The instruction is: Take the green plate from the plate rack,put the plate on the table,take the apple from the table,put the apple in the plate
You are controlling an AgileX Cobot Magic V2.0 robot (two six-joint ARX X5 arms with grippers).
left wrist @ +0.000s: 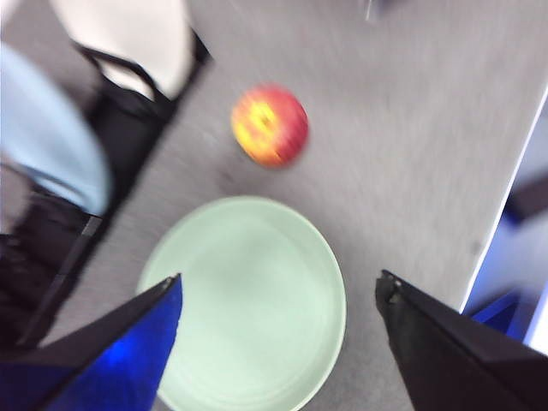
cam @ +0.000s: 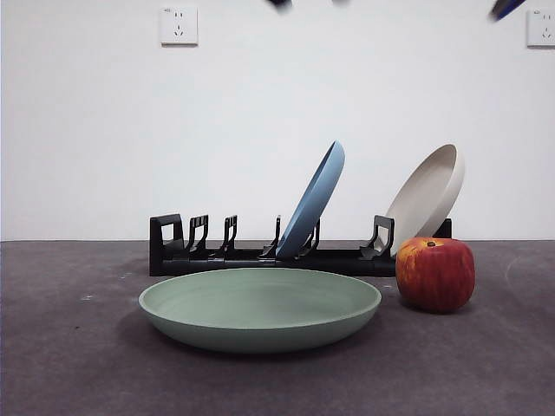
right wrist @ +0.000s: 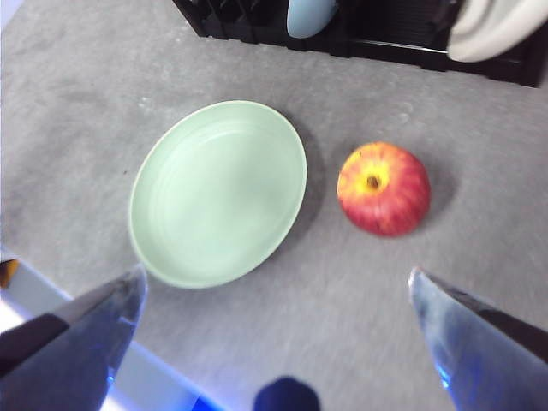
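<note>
**A:** Right wrist view first. Right gripper (right wrist: 274, 342) hangs high over the table (right wrist: 77, 103), jaws spread wide, nothing between them. Apple (right wrist: 384, 188) sits ahead of it, off toward one jaw, stem dimple up. Plate (right wrist: 218, 193) lies flat toward the other jaw, just beside the apple, not touching.

**B:** And the left?

**A:** Left gripper (left wrist: 278, 342) also high, jaws wide apart, empty. It hangs more or less over the plate (left wrist: 248, 300); the apple (left wrist: 270, 124) is further off, beyond the plate's rim. That view is blurred.

**B:** So which arm for the apple?

**A:** My judgement: the right. The apple shows closer to its line of reach. Round fruit, no long axis, so jaw heading matters little; a straight descent with a small sideways shift should do.

**B:** Where on the table?

**A:** Front view: apple (cam: 435, 274) near the rack's (cam: 260, 256) end, under the beige plate (cam: 427, 198). Green plate (cam: 260, 309) in front of the rack, empty. Apple red, yellow-orange streaks near the top.
</note>
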